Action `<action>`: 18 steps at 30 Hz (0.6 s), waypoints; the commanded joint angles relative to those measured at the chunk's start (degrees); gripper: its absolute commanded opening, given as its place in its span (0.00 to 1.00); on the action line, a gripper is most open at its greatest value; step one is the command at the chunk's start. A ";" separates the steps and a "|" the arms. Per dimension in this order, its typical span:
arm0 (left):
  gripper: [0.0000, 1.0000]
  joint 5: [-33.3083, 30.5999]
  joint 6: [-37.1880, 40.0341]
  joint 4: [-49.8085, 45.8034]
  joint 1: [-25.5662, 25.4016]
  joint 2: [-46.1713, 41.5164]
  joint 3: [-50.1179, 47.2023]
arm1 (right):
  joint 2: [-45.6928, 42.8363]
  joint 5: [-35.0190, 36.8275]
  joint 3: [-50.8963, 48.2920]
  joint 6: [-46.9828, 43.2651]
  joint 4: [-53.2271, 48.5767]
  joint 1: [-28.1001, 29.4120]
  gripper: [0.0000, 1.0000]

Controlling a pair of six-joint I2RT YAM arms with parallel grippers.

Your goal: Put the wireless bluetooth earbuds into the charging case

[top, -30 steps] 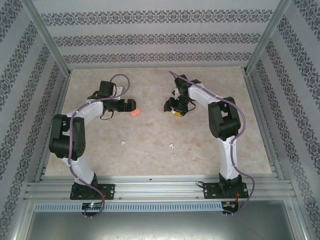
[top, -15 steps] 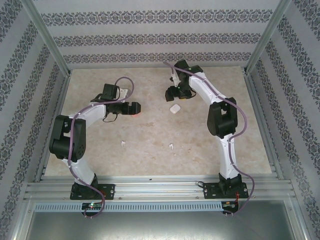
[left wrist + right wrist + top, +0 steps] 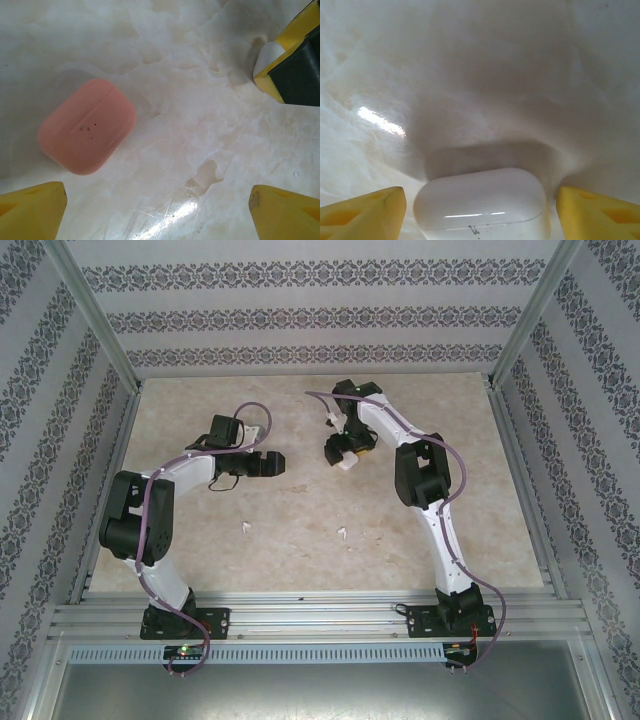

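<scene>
Okay, nearest the arm bases the left white earbud (image 3: 246, 528) and the right white earbud (image 3: 342, 533) lie loose on the marble table (image 3: 470, 530), well apart from each other and from both cases. Farther out, the left gripper (image 3: 157, 189) hangs low over the table with its yellow fingers (image 3: 32, 210) spread wide and nothing in them. The pink case (image 3: 87, 126) lies closed and flat just ahead of those tips, off toward the left edge of the wrist view and not between them. A bit farther back, the right gripper (image 3: 480, 192) has its jaws apart and straddles the white case (image 3: 482, 205). That case is closed and sits on the table between the 2 yellow tips, with a thin gap each side and no clamp. From above, the 2 grippers are near each other but not touching.
</scene>
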 commanded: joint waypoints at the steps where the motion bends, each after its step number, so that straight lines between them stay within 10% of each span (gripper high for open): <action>1: 0.93 0.19 -0.68 2.00 -0.72 -2.54 -0.77 | 0.86 1.44 -0.22 -0.16 -1.71 0.37 0.77; 18: 0.87 0.74 -3.48 9.09 -1.27 -10.53 -9.39 | -12.77 -9.60 -23.98 18.23 12.00 1.27 0.53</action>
